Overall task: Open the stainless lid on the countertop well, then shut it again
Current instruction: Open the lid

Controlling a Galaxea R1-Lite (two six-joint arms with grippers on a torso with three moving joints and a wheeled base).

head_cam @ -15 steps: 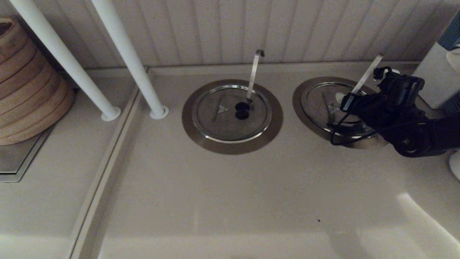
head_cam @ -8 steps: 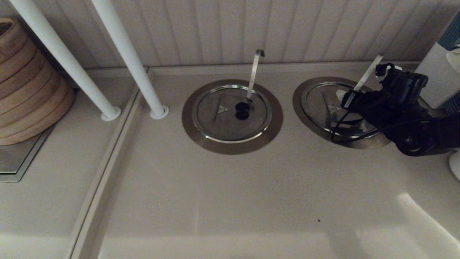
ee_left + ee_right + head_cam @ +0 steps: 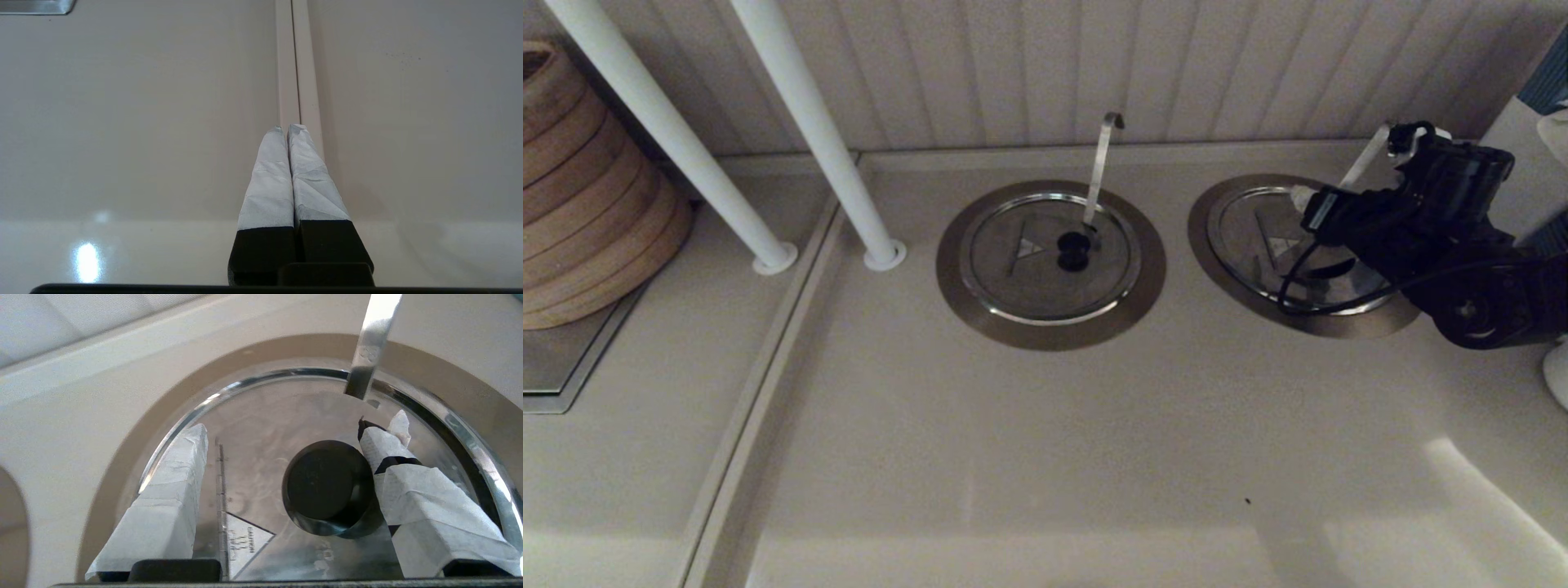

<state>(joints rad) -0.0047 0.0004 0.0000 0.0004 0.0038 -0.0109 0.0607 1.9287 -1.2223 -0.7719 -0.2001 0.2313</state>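
Observation:
The stainless lid (image 3: 1262,245) lies in the wide steel ring of the countertop well (image 3: 1207,233) at the right, with the straight slanting utensil handle (image 3: 1364,159) poking through it. My right gripper (image 3: 1319,214) hovers over it, open. In the right wrist view the lid (image 3: 261,416) shows its fold line, triangle mark and black knob (image 3: 327,486). The knob sits between the fingers of the right gripper (image 3: 294,433), close against one taped finger (image 3: 392,457). The handle (image 3: 374,343) rises beyond. My left gripper (image 3: 284,128) is shut and parked over bare counter.
The twin lid (image 3: 1029,261) with its hook-tipped handle (image 3: 1101,163) sits mid-counter. Two white poles (image 3: 825,139) stand at the back left beside a stack of bamboo steamers (image 3: 580,196). A white container (image 3: 1515,163) stands close behind the right arm.
My right gripper has risen a little over the lid. The lid now looks flat in its ring. The left arm has not moved.

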